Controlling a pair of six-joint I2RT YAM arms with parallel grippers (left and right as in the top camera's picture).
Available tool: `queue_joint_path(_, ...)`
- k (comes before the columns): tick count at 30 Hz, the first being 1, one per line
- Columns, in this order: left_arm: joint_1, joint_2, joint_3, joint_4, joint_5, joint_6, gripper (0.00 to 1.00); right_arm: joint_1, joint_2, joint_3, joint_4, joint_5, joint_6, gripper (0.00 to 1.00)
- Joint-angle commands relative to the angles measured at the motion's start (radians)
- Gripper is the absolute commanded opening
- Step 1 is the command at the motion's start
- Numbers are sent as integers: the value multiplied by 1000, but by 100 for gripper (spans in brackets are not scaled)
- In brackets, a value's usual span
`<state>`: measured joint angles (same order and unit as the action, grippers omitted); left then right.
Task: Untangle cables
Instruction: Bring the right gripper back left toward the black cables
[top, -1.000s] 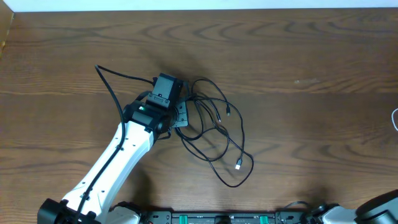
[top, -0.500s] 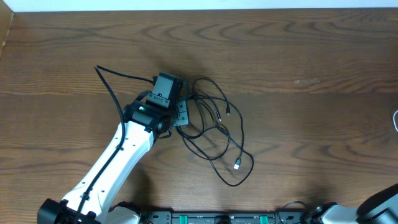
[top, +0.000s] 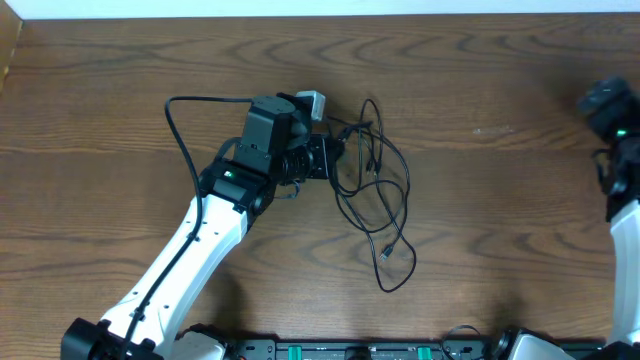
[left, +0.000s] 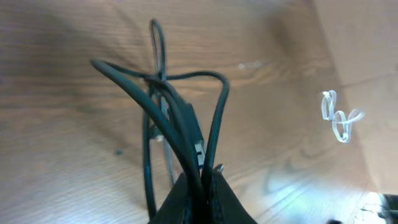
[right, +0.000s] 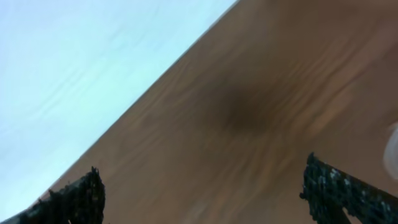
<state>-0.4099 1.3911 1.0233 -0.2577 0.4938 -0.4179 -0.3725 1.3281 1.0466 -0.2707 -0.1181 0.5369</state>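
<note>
My left gripper (top: 336, 158) points right over the middle of the table, shut on a bunch of black cables (top: 377, 172). From the grip the tangle hangs and trails toward the front. It ends in a small plug (top: 385, 256) and a loop (top: 398, 284) lying on the wood. In the left wrist view the black cables (left: 177, 115) rise pinched between the shut fingers (left: 186, 196). A short white cable (left: 339, 116) lies coiled farther off. My right gripper (right: 208, 199) is open over bare wood and holds nothing. Its arm (top: 612, 112) is at the right edge.
The brown wooden table (top: 480, 230) ends at a pale strip along the far edge (top: 320, 8). The left arm's own thicker black wire (top: 184, 112) arcs out to its left. The arm bases sit along the front edge (top: 350, 350).
My left gripper has swung up and to the right with the black cables, and the tangle has been dragged that way. The right arm has come into view at the right edge, its jaws now wide.
</note>
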Motion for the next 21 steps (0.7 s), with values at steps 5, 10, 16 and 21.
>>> queue_joint_path(5,-2,-3,10,61,173,25,8,186,14,3,-233,-459,-108,99)
queue_joint_path(10,-2,-3,10,62,172,44,8,309,14,-8,-465,-496,-376,99)
queue_joint_path(16,-2,-3,10,61,172,42,8,431,14,-72,-529,-700,-758,99)
queue_joint_path(21,-2,-3,10,61,173,38,8,511,24,-232,-306,-659,-796,95)
